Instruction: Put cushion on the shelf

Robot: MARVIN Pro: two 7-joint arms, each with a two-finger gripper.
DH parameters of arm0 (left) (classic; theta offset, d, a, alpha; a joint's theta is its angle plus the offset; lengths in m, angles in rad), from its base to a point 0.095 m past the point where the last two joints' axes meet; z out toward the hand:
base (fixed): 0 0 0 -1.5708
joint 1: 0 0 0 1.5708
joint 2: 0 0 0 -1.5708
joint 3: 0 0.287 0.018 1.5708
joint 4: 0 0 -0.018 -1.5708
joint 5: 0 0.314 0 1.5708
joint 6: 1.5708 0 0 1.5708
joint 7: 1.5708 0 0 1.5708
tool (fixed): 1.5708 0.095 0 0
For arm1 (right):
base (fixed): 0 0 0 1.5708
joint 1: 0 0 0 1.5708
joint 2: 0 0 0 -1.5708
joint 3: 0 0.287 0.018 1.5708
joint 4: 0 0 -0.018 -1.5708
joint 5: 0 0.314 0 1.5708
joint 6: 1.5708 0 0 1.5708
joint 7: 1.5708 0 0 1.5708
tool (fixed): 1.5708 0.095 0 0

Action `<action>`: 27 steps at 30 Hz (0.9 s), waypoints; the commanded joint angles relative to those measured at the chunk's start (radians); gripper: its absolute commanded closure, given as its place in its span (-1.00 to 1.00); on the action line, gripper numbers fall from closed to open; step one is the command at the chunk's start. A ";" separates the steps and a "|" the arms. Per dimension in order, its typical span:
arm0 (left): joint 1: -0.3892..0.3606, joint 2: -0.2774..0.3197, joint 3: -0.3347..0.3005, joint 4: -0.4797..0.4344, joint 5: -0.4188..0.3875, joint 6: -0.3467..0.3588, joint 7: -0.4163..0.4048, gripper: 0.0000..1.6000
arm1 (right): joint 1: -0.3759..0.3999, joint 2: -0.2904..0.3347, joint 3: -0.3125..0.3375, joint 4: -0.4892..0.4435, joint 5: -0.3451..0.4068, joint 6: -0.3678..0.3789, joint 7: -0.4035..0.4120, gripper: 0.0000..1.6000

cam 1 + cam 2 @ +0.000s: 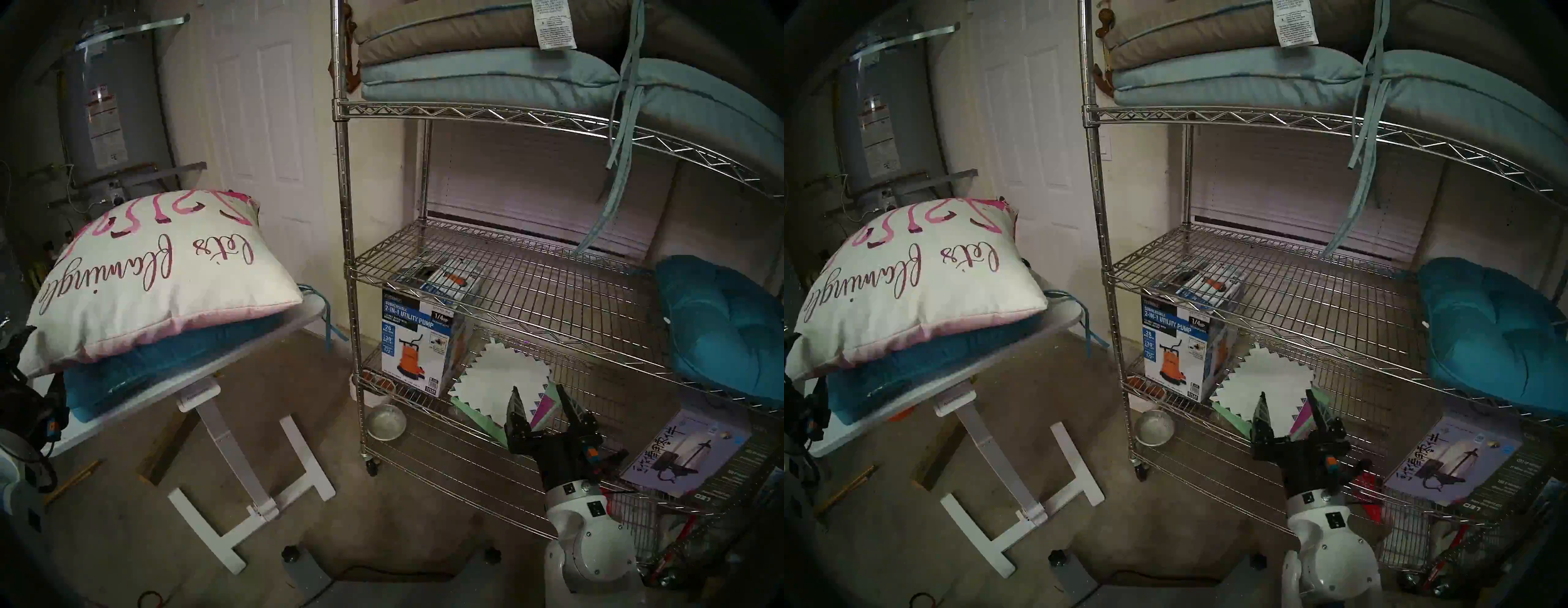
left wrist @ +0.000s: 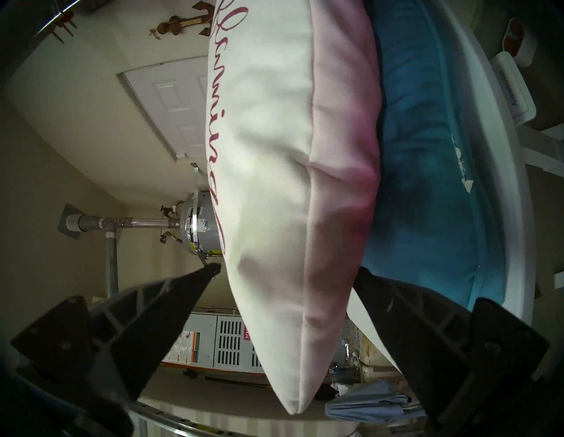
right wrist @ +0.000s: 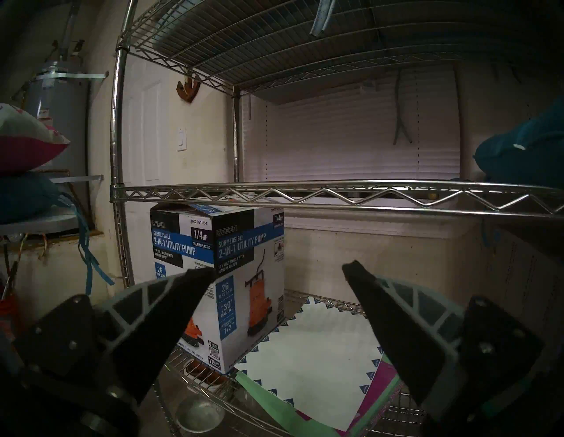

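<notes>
The cushion (image 1: 161, 271), cream with pink lettering and a pink underside, lies on a teal cushion on the small white tilted table at the left; it also shows in the head right view (image 1: 911, 288). In the left wrist view my left gripper (image 2: 287, 271) is open, its fingers on either side of the cushion's (image 2: 274, 183) near corner, one finger between it and the teal cushion. The chrome wire shelf (image 1: 509, 271) stands at the right, with bare grid on the left of its middle tier. My right gripper (image 1: 539, 388) is open and empty in front of the lower tier (image 3: 280, 268).
The teal cushion (image 1: 169, 361) rests on the white tilted table (image 1: 237, 446). On the shelf are a pump box (image 1: 420, 339), a teal tufted cushion (image 1: 721, 322), grey and pale blue pads (image 1: 488, 72) and a flat box (image 1: 687, 454). A metal bowl (image 1: 386, 420) sits on the shelf's bottom tier.
</notes>
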 commanded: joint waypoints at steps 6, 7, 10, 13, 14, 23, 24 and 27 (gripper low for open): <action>-0.011 -0.004 -0.008 -0.019 0.006 -0.008 0.010 -1.00 | 0.002 0.002 0.000 -0.024 -0.001 -0.004 0.001 -1.00; -0.011 -0.005 -0.008 -0.019 0.007 -0.008 0.010 -1.00 | 0.002 0.002 0.000 -0.024 -0.001 -0.004 0.001 -1.00; -0.015 -0.007 -0.008 -0.019 0.009 -0.011 0.008 -1.00 | 0.002 0.002 0.000 -0.024 -0.001 -0.004 0.001 -1.00; -0.018 -0.010 -0.008 -0.019 0.011 -0.014 0.006 -1.00 | 0.002 0.002 0.000 -0.024 -0.001 -0.004 0.001 -1.00; -0.019 -0.011 -0.008 -0.019 0.012 -0.015 0.005 -1.00 | 0.002 0.002 0.000 -0.024 -0.001 -0.004 0.001 -1.00; -0.027 -0.017 -0.009 -0.019 0.017 -0.021 -0.001 -1.00 | 0.002 0.002 0.000 -0.024 -0.001 -0.004 0.001 -1.00; -0.028 -0.017 -0.009 -0.019 0.017 -0.022 -0.001 -1.00 | 0.002 0.002 0.000 -0.024 -0.001 -0.004 0.001 -1.00; -0.031 -0.019 -0.009 -0.019 0.019 -0.024 -0.003 -1.00 | 0.002 0.002 0.000 -0.024 -0.001 -0.004 0.001 -1.00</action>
